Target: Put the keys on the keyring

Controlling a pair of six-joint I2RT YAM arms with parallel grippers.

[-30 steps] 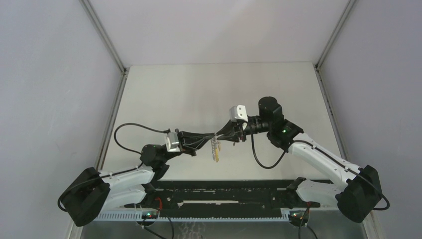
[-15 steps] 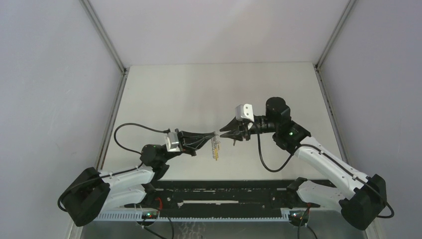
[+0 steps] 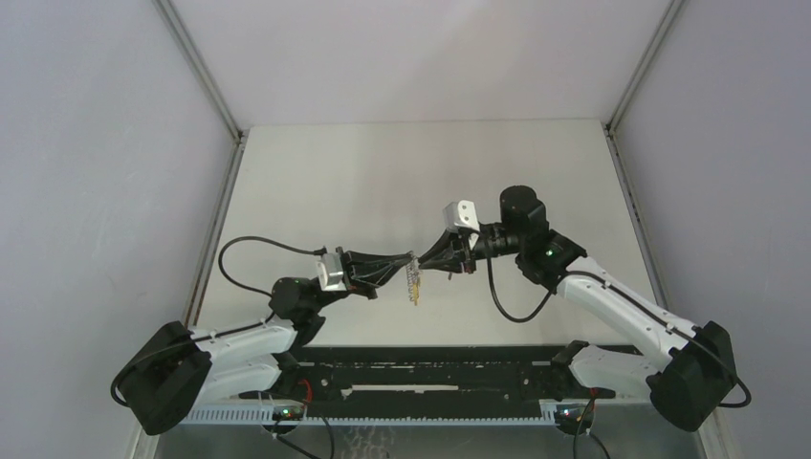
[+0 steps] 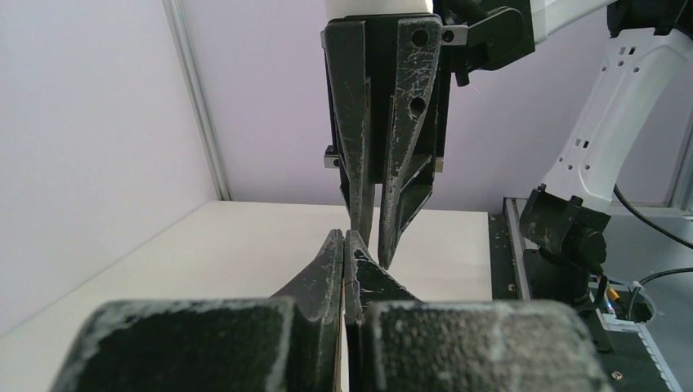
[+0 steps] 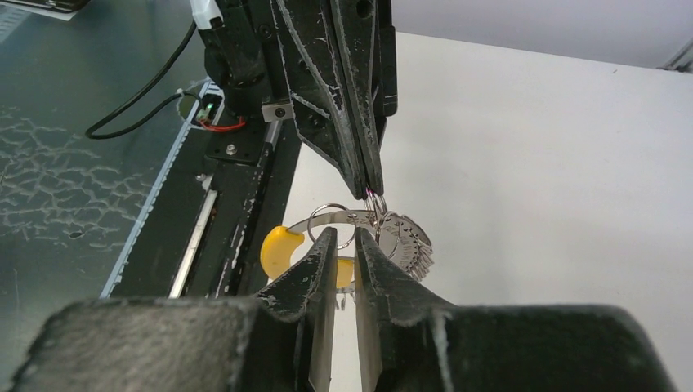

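Two sets of jaws meet in midair: your left jaws clench the keyring, which hangs below them; your right jaws stand narrowly parted at the yellow key, grip unclear. Threading seems underway; next needs fine alignment.

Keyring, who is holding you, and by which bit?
The left gripper holds the keyring, pinching it at the top so it hangs down.
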